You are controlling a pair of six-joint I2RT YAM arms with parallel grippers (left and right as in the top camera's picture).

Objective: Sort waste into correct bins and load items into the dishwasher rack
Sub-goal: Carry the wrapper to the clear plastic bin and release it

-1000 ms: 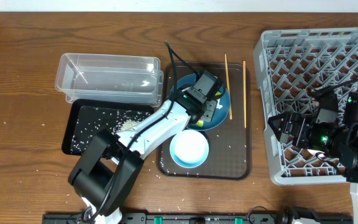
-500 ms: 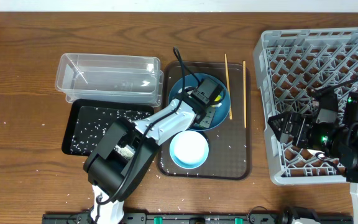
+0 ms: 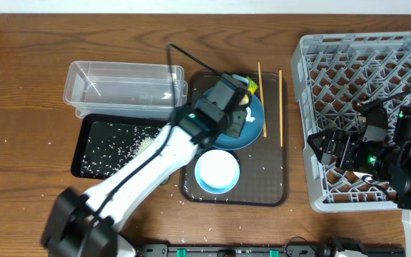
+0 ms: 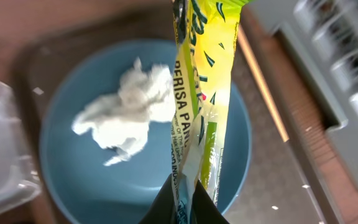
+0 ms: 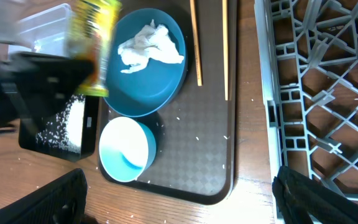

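Observation:
My left gripper (image 4: 184, 202) is shut on one end of the yellow-green snack wrapper (image 4: 207, 93), which hangs lifted over the dark blue plate (image 4: 104, 180). Crumpled white tissue (image 4: 129, 112) lies on that plate. From overhead, the left gripper (image 3: 242, 96) and the wrapper (image 3: 251, 86) are above the plate's far edge (image 3: 252, 127). The white bowl (image 3: 217, 171) sits in front of the plate, and two chopsticks (image 3: 261, 100) lie to its right. My right gripper (image 5: 179, 205) stands open and empty by the grey rack's (image 3: 369, 71) left wall.
Plate, bowl and chopsticks rest on a dark brown serving tray (image 3: 262, 182). The clear tub (image 3: 123, 89) sits left of it, with the black tray (image 3: 113, 153) in front holding loose rice (image 3: 145, 144). Stray grains dot the wooden table.
The left gripper closed on the wrapper and raised it off the plate, and the arm lifted. The right arm has not moved.

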